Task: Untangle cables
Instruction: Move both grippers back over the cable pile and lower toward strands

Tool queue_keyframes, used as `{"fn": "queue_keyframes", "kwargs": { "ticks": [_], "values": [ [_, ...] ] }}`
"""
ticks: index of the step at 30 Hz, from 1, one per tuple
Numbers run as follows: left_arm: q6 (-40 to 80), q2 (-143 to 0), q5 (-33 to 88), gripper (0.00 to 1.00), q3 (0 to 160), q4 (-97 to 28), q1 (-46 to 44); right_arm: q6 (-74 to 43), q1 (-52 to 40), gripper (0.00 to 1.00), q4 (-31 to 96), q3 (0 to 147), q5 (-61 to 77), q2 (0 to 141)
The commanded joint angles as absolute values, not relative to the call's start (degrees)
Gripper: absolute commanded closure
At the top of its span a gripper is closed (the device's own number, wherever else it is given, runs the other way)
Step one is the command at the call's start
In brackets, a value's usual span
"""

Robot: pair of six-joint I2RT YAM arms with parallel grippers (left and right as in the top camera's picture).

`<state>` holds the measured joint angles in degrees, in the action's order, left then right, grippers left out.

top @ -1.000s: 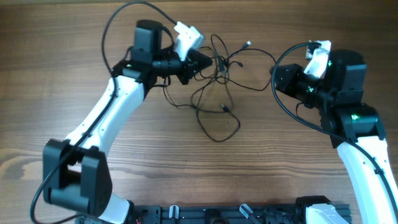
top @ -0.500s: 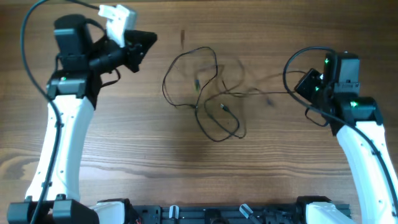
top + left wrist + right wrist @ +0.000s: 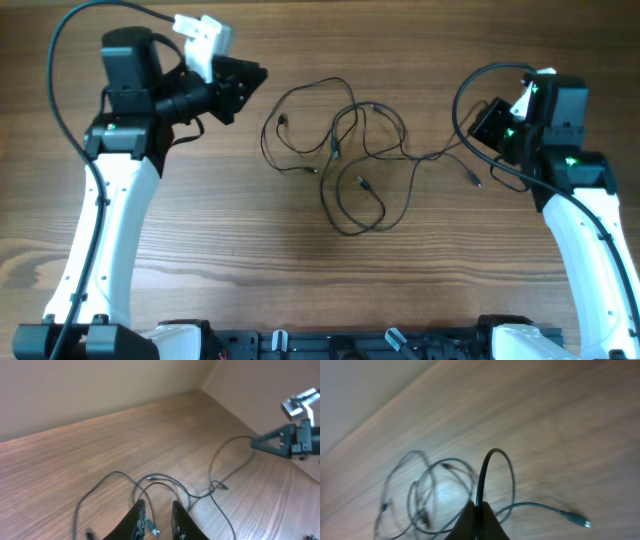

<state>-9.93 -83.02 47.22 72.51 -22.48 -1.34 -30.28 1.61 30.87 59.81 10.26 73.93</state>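
Overhead first: I see the cables (image 3: 338,148) in loose loops mid-table (image 3: 300,280), with the left gripper (image 3: 250,80) well apart from them and the right gripper (image 3: 484,124) at one strand. Left wrist: fingers (image 3: 137,519) slightly apart, empty, bases cut off. Right wrist: blurred, fingers (image 3: 470,522) pressed together, pinching a cable at their tips.

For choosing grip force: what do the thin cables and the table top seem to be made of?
The cables look like thin wire in a black, matte plastic or rubber sheath, limp in loose loops, with small metallic plug ends. The table looks like wood or wood-look laminate: brown grain lines, low sheen.
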Motion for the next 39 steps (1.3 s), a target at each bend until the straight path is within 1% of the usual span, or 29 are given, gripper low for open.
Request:
{"fn": "queue_keyframes", "kwargs": {
  "ticks": [1,4,7,9,12,14,20,24,26,32,36,38,39],
  "values": [
    [-10.3,-82.3,47.5,0.82,73.2,-22.7,-4.3,-28.9,1.3,0.95,27.4,60.6,22.2,74.2],
    [-11.6,-82.6,47.5,0.82,73.2,-23.9,-6.3,-28.6,0.7,0.95,22.7,60.6,25.4,74.2],
    [-12.7,-83.6,47.5,0.82,73.2,-25.2,-8.1,-29.1,0.2,0.95,13.6,60.6,30.1,74.2],
    [-13.1,-84.9,47.5,0.82,73.2,-25.9,-9.2,-33.5,0.2,0.95,5.4,60.6,31.9,74.5],
    [-13.1,-86.1,47.5,0.83,73.2,-26.0,-10.1,-37.8,0.2,0.95,-0.8,60.7,34.3,76.1],
    [-13.1,-86.8,47.5,0.83,73.2,-26.2,-10.7,-37.9,0.2,0.95,-1.7,60.7,34.9,78.2],
    [-14.8,-87.2,47.5,0.83,73.2,-26.7,-13.1,-32.7,-0.9,0.95,-1.8,60.8,38.8,87.9],
    [-14.8,-87.2,47.5,0.82,73.2,-26.9,-13.8,-27.9,-3.2,0.95,1.0,60.8,39.4,91.9],
    [-14.8,-87.2,47.5,0.82,73.2,-26.9,-13.8,-24.5,-4.3,0.96,4.6,60.8,38.4,92.4],
    [-14.8,-87.2,47.5,0.82,73.2,-26.9,-13.8,-12.1,-6.2,0.95,20.8,66.2,26.1,92.4],
    [-14.8,-87.2,47.5,0.82,73.2,-26.9,-13.8,-7.8,-6.5,0.95,27.3,71.6,21.7,92.4],
    [-14.8,-87.2,47.4,0.82,73.2,-27.3,-13.8,-7.5,-6.5,0.93,28.8,73.2,21.6,92.4],
    [-14.8,-87.2,47.2,0.82,73.2,-27.6,-13.8,-7.4,-6.5,0.86,29.7,73.9,21.6,92.4]
  ]
}}
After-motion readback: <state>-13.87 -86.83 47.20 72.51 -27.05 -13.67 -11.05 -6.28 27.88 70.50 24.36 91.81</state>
